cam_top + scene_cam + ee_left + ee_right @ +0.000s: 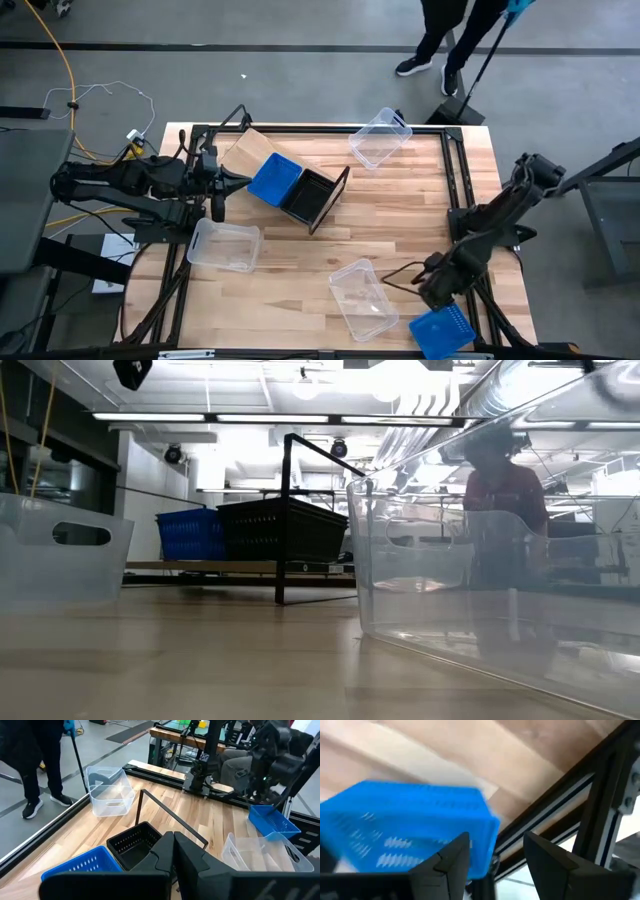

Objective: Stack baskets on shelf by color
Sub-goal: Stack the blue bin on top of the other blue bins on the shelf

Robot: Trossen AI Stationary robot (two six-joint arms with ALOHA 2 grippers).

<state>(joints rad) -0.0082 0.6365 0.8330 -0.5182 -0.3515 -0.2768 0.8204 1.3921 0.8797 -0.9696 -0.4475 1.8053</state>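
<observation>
The shelf [243, 150], light wood with a black frame [332, 196], stands at the far left of the table. A blue basket [275, 178] and a black basket [308, 196] sit side by side on its board [200, 567]. Three clear baskets rest on the table, at the far edge [380, 137], the near left [223, 244] and the near middle [363, 298]. A second blue basket [442, 332] lies at the near right corner. My right gripper [495, 857] hangs open just above it, pointing steeply down. My left gripper [238, 184] is shut, just left of the shelf.
Black metal rails [458, 170] run along the table's edges, and the blue basket at the corner lies beside one [555, 815]. A person stands beyond the far edge [440, 40] holding a long stick. Bare wood [400, 220] lies between the shelf and the right arm.
</observation>
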